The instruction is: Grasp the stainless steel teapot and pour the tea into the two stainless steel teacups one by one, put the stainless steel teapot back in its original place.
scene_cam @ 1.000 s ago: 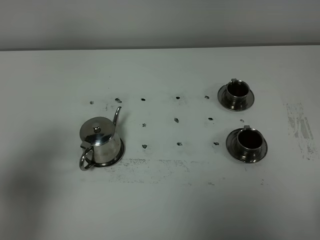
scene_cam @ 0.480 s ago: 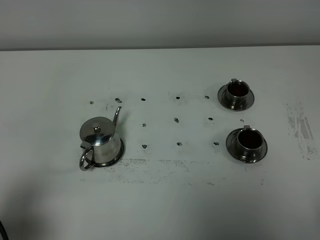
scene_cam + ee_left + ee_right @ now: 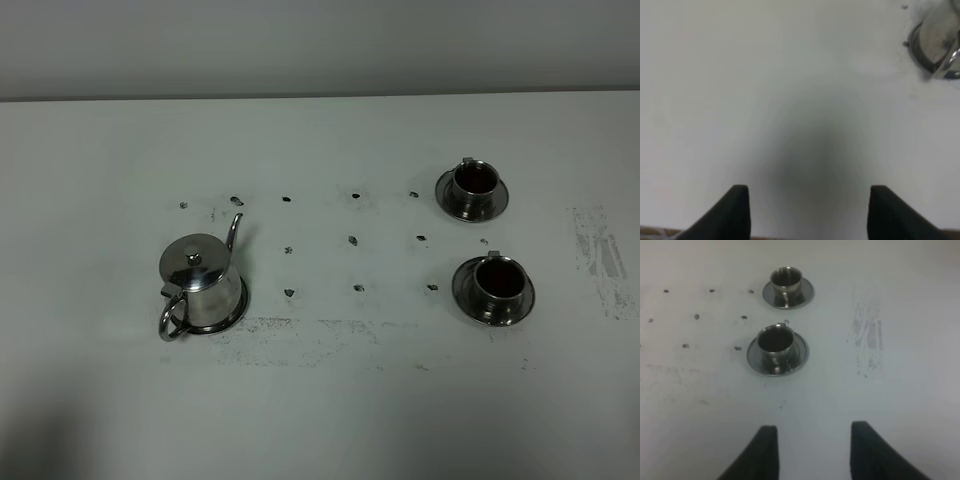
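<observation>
The stainless steel teapot (image 3: pixel 201 281) stands upright on the table at the left, its spout pointing away and its loop handle toward the front. Part of it shows at the edge of the left wrist view (image 3: pixel 939 42). The two stainless steel teacups sit on saucers at the right: a far one (image 3: pixel 474 189) (image 3: pixel 787 285) and a near one (image 3: pixel 494 287) (image 3: pixel 776 349), both dark inside. Neither arm shows in the exterior high view. My left gripper (image 3: pixel 807 210) is open over bare table, away from the teapot. My right gripper (image 3: pixel 812 450) is open, short of the near cup.
The white table (image 3: pixel 330 400) bears small dark marks in rows (image 3: pixel 353 241) between teapot and cups, a smudged band (image 3: pixel 300 335) in front of the teapot, and a scuffed patch (image 3: pixel 600 260) at the right. A grey wall (image 3: pixel 320 45) lies behind.
A dark sliver at the bottom left corner half a second ago is gone now. Teapot and cups have not moved.
</observation>
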`<state>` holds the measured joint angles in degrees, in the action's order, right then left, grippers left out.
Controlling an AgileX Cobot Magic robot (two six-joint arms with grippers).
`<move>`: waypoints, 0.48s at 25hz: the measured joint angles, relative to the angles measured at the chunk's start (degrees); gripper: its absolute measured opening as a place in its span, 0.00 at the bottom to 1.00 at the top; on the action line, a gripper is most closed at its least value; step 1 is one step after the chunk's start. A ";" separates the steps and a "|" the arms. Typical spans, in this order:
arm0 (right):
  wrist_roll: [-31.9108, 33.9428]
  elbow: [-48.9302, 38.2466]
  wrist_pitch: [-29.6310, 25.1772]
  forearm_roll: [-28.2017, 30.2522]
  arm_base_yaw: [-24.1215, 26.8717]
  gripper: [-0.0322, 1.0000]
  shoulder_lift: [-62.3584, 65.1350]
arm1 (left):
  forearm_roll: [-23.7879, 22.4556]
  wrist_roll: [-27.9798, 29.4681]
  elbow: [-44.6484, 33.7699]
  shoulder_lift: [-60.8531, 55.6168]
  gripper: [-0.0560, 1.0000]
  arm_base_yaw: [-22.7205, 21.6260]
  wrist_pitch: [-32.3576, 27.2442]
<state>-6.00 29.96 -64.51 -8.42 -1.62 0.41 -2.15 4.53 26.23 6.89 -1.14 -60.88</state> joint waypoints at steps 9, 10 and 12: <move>0.00 0.00 0.00 0.00 0.00 0.35 0.00 | 0.76 -1.32 0.00 -7.01 0.54 0.00 -0.12; 0.00 0.00 0.00 0.00 0.00 0.35 0.00 | 0.76 -1.38 0.00 -7.07 0.54 0.00 -0.12; 0.00 0.00 0.00 0.00 0.00 0.35 0.00 | 0.79 -1.42 0.00 -7.07 0.54 0.00 -0.12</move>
<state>-6.00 29.96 -64.51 -8.42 -1.62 0.41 -1.36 3.11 26.23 -0.18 -1.14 -61.00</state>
